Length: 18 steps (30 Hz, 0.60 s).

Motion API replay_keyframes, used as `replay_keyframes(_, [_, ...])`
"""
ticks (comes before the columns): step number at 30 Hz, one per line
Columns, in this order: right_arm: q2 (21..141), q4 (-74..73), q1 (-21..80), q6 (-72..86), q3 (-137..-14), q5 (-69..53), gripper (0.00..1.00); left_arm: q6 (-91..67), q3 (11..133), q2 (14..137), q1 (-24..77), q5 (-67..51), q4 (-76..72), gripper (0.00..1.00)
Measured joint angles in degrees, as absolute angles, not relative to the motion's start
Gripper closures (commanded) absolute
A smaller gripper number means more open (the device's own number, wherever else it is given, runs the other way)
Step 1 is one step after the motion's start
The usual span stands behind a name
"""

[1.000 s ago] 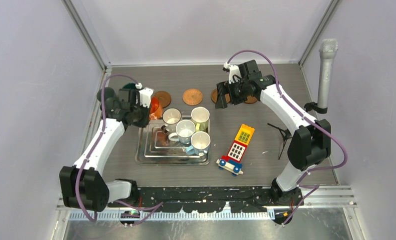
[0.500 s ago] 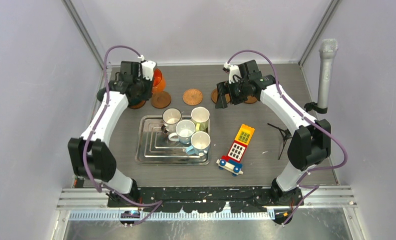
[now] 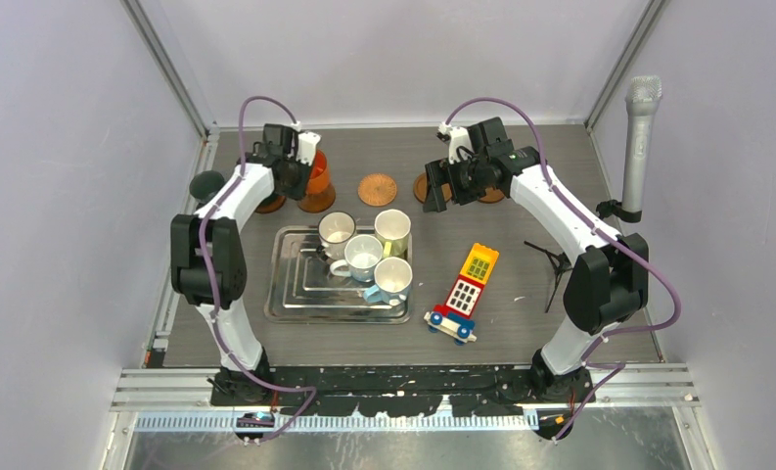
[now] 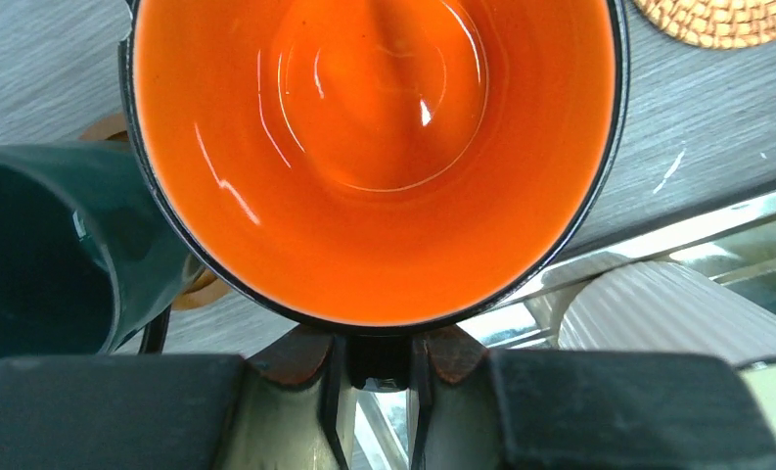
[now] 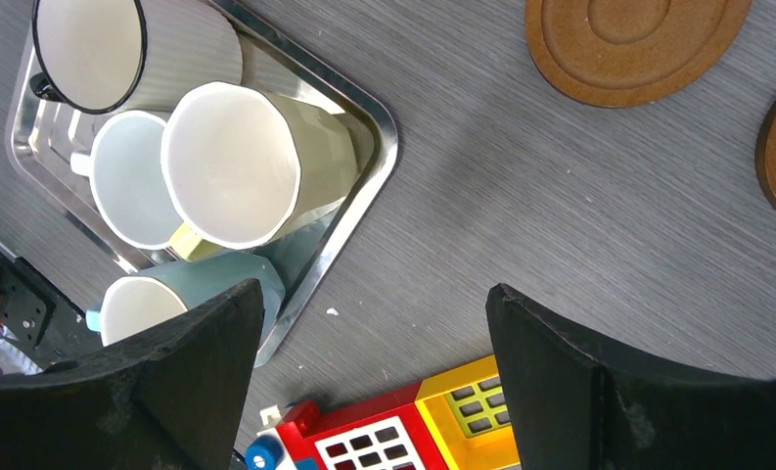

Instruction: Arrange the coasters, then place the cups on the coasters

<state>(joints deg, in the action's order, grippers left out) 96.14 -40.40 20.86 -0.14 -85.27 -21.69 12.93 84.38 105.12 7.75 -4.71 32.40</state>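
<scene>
Left gripper (image 4: 379, 362) is pinched tight on the rim of the orange cup (image 4: 374, 147), right by the handle as far as I can make out. It holds the cup upright over the second coaster (image 3: 317, 205) from the left. Honestly can't tell whether the base has touched down, since the cup hides the coaster from the wrist view. The green cup (image 4: 31, 255) sits just beside it, so I'd go straight down with no sideways drift. Only let go once the base is inside the coaster's raised rim, then back out away from the green one. Right gripper (image 5: 374, 333) hangs spread wide and empty near the tray (image 5: 388, 147).
</scene>
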Motion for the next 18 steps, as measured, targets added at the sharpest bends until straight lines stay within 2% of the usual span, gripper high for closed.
replay_keyframes(18, [96.1, -40.4, 20.8, -0.4, -85.3, -20.9, 0.12, 13.4, 84.6, 112.8, 5.8, -5.5, 27.8, 1.0])
